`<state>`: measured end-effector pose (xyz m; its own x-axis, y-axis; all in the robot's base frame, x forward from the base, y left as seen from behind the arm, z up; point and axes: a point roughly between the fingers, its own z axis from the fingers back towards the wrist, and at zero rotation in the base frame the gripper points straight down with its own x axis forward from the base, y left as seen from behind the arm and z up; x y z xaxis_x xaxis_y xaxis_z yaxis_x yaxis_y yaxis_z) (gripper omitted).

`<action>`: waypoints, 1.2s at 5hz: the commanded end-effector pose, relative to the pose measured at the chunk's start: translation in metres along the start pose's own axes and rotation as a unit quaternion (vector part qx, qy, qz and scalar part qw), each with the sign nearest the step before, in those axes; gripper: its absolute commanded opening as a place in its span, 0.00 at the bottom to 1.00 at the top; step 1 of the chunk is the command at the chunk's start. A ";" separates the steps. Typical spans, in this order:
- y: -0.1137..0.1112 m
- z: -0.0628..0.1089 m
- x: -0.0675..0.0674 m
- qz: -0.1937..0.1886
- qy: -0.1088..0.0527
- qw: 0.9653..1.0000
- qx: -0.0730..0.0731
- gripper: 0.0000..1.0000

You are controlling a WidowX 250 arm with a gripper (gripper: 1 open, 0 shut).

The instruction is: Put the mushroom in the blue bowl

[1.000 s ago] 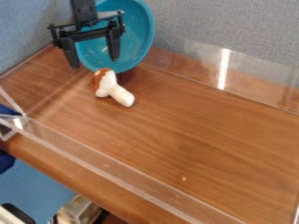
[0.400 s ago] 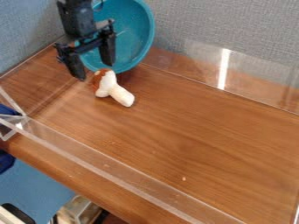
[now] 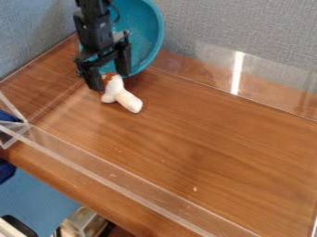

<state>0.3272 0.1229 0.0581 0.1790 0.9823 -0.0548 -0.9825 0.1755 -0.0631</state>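
The mushroom [image 3: 124,98] lies on its side on the wooden table, white stem pointing toward the front right, its orange-brown cap end up under the gripper. My black gripper [image 3: 107,77] hangs open just above that cap end, one finger on each side, nothing held. Directly behind it the blue bowl [image 3: 145,35] leans tilted against the back wall in the far left corner, its opening facing the camera. The arm covers the bowl's left part.
Low clear acrylic walls [image 3: 235,69] ring the wooden table [image 3: 198,139], with a front wall [image 3: 111,171] along the near edge. A blue-grey backdrop rises behind. A blue object [image 3: 7,120] sits at the left edge.
The gripper has come down and forward from in front of the bowl to the mushroom's cap end, turning its fingers on the way. It stayed open. Mushroom and bowl have not moved.
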 end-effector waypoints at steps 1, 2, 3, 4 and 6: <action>-0.015 0.007 0.010 0.007 -0.026 0.999 -0.035 1.00; -0.018 -0.003 0.002 0.037 -0.038 0.998 -0.044 1.00; -0.023 -0.012 -0.004 0.065 -0.046 0.996 -0.047 1.00; -0.032 -0.016 0.006 0.086 -0.053 0.994 -0.047 1.00; -0.037 -0.022 0.010 0.103 -0.060 0.992 -0.049 0.00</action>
<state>0.3576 0.1319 0.0321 -0.0476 0.9984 0.0311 -0.9922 -0.0436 -0.1170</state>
